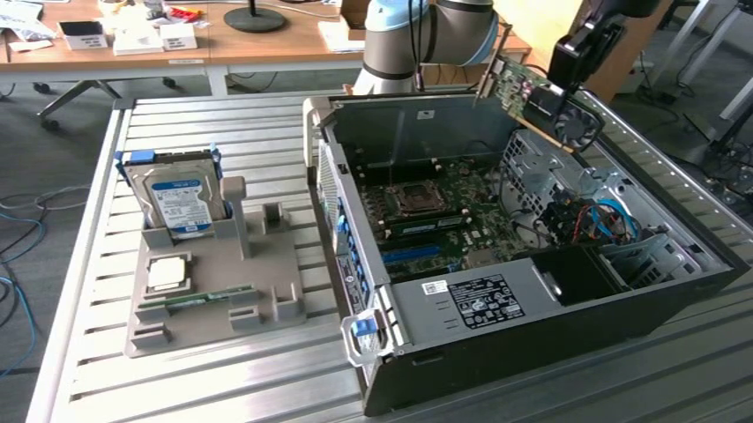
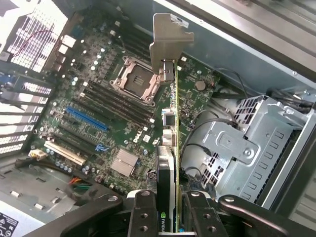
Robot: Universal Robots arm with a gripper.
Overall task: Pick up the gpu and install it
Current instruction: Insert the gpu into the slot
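Fingers: my fingers are pinched on the gpu, one pad on each face, and I see the card edge-on between them.
Gpu: it hangs in the air in my grip, tilted, above the open computer case and touching nothing in it.
Bracket: the card's silver bracket is at the end farthest from my fingers.
Fan: in the exterior view the dark fan face sits just under my fingers.
Below my fingers: the green motherboard lies flat in the case, with its bare processor socket and a blue slot.
Beside the card: a grey metal drive cage with dark cables running near it.
Far from my fingers: across the case, a grey holder stands on the slatted counter.
In the holder: a hard drive stands upright and a narrow green memory stick lies low.
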